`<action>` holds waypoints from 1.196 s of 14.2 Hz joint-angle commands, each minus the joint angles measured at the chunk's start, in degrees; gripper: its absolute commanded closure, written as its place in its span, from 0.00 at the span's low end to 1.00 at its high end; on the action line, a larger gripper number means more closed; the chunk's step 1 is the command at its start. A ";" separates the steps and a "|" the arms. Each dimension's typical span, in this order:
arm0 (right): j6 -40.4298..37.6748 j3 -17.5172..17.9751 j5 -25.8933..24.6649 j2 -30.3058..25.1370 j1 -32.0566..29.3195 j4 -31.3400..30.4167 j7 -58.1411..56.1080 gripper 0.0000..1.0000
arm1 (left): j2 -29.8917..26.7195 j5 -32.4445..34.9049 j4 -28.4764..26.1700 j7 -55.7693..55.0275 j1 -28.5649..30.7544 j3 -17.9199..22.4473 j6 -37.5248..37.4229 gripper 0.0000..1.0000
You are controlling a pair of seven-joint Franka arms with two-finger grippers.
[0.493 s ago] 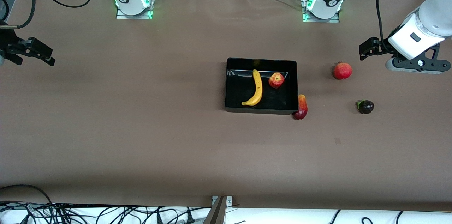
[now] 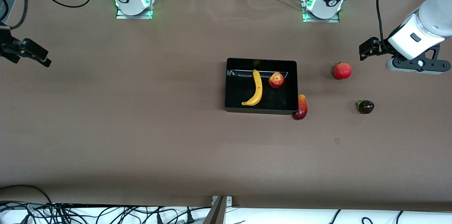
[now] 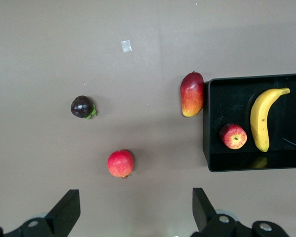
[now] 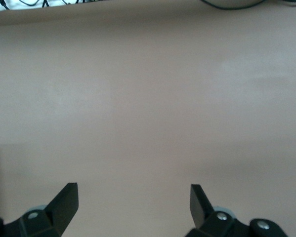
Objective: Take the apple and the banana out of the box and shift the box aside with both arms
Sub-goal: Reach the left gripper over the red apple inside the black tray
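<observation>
Black and empty, the right gripper (image 2: 26, 52) is hanging over bare brown table (image 2: 141, 128) at the right arm's end, its two fingers (image 4: 66, 200) standing wide apart with nothing between them, and the whole width of open tabletop is separating it from the work. Moving across toward the left arm's end, the shallow glossy black plastic box (image 2: 233, 107) is sitting well apart from both grippers, and nothing of the task is looking done: the long curved yellow banana (image 2: 257, 88) is lying inside it, and the small red apple with yellow streaks (image 2: 276, 80) is resting just beside the banana, also inside. An elongated red-and-yellow oval fruit (image 2: 301, 107) is touching the box's outer corner on the side facing the left gripper. Next come a round all-red pomegranate (image 2: 342, 70) and a small dark purple fruit (image 2: 366, 106), both on the table near the left gripper (image 2: 369, 48), which is hovering high above the table, off to the side of the pomegranate, with its fingers (image 3: 63, 212) spread and holding nothing. Judging from this, both fruit removals and the two-armed shift of the box are all waiting to be done.
</observation>
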 commanded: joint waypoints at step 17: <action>-1.06 0.33 -0.04 -0.07 -0.20 1.10 1.29 0.00 | 12.95 -0.98 -2.50 -13.25 -2.04 -9.37 5.70 0.00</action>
